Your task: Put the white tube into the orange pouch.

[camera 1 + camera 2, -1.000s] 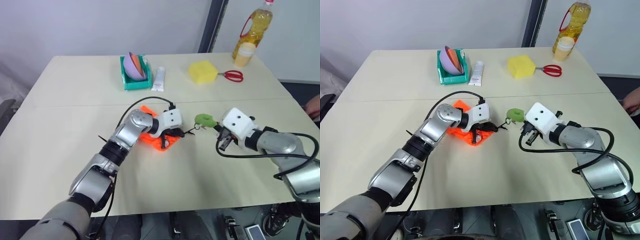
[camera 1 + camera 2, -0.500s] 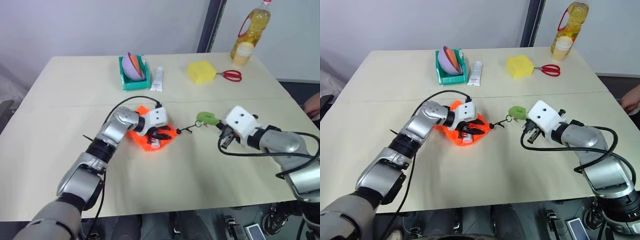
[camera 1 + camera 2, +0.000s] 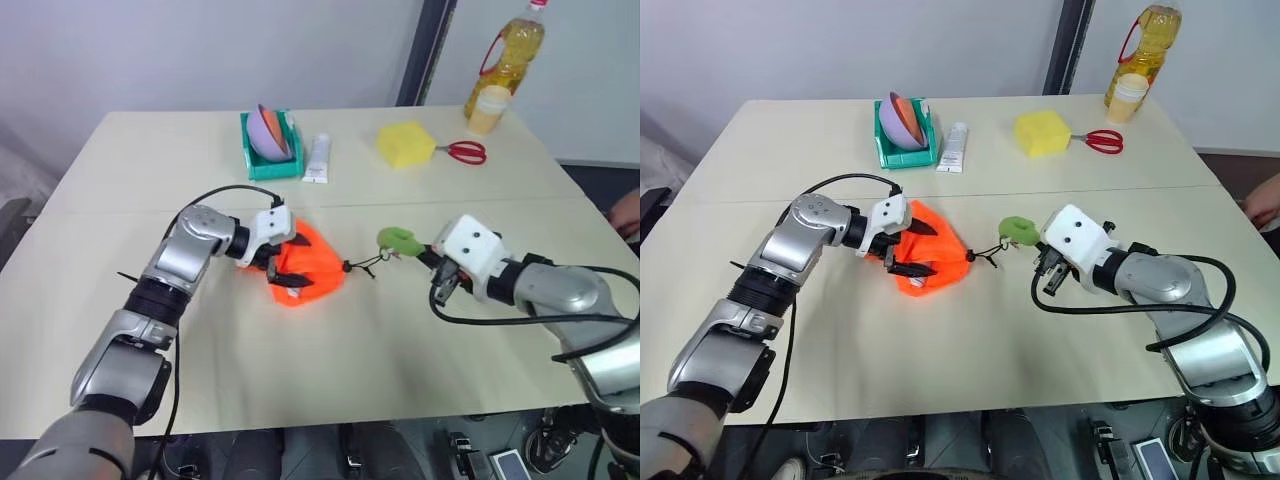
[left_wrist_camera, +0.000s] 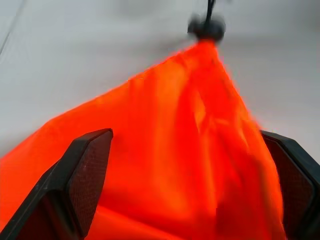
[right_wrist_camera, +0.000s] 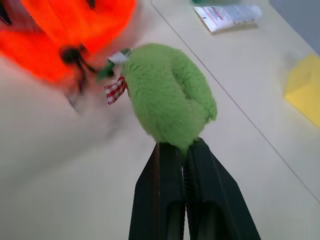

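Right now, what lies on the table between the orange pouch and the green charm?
In the left eye view, only the black cord runs from the orange pouch to the green charm; the table around it is bare.

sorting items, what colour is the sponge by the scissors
Yellow sponge; clearest in the left eye view.

Beige table (image 3: 420, 330) — pale wall (image 3: 200, 50) behind, dark post (image 3: 418, 50).

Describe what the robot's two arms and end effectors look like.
Both arms are jointed silver-grey metal with black bands. Each wrist carries a white boxy housing with small dark dots, and a black cable loops from it along the forearm. The left end effector and right end effector each have two black, flat, tapered fingers.
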You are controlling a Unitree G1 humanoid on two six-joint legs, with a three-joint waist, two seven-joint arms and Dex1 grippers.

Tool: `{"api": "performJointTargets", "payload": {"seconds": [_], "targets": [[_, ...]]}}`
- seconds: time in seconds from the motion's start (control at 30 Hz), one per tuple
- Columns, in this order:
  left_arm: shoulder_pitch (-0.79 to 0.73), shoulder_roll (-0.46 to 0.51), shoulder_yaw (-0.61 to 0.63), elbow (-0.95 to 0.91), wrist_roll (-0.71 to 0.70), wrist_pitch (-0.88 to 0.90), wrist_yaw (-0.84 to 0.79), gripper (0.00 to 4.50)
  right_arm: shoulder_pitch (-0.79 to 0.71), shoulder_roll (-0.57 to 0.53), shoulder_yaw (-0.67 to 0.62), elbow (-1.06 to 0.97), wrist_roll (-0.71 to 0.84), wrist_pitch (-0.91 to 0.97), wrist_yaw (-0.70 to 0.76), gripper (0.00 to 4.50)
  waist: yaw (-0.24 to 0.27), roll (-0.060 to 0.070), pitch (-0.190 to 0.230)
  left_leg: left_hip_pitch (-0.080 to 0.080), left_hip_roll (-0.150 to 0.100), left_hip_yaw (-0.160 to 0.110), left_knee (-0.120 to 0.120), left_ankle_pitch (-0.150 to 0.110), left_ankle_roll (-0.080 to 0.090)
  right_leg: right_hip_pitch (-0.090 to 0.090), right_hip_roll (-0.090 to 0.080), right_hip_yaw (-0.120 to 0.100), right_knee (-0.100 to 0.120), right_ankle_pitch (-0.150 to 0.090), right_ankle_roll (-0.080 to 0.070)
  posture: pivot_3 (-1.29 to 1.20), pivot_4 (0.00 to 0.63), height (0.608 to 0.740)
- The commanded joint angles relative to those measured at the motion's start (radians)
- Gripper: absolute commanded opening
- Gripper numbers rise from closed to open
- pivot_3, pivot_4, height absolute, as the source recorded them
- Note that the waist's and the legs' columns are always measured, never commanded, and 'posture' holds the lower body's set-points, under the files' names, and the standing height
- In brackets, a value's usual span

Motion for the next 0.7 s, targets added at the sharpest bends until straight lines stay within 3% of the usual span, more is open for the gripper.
{"api": "performJointTargets", "payload": {"seconds": [0.03, 0.27, 0.43, 0.7], "targets": [[-0.037, -0.016, 0.048, -0.078, -0.066, 0.061, 0.005, 4.46, -0.025, 0.003, -0.004, -0.022, 0.002, -0.005, -0.009, 0.0, -0.001, 0.0, 0.0, 0.0, 0.0, 0.0, 0.0, 0.0, 0.0, 0.0, 0.0, 0.0, 0.0, 0.0, 0.0, 0.0, 0.15, 0.726], [-0.074, -0.063, -0.008, -0.041, 0.014, -0.025, 0.079, 4.46, -0.044, 0.009, 0.008, -0.019, -0.001, -0.003, -0.014, 0.0, -0.001, 0.0, 0.0, 0.0, 0.0, 0.0, 0.0, 0.0, 0.0, 0.0, 0.0, 0.0, 0.0, 0.0, 0.0, 0.0, 0.15, 0.726], [-0.088, -0.16, -0.075, 0.022, 0.118, -0.127, 0.197, 4.46, -0.04, 0.01, 0.005, -0.024, -0.003, 0.002, -0.021, 0.0, 0.001, 0.0, 0.0, 0.0, -0.001, 0.0, 0.0, 0.0, 0.0, 0.0, 0.0, 0.0, 0.0, 0.0, 0.0, 0.0, 0.15, 0.726], [-0.079, -0.222, -0.136, 0.05, 0.177, -0.149, 0.23, 4.46, -0.03, 0.01, 0.005, -0.029, -0.007, 0.004, -0.035, 0.0, -0.005, 0.0, 0.0, 0.001, 0.0, 0.0, 0.0, 0.0, 0.0, 0.0, 0.001, 0.001, -0.001, 0.0, 0.0, 0.0, 0.15, 0.726]]}}
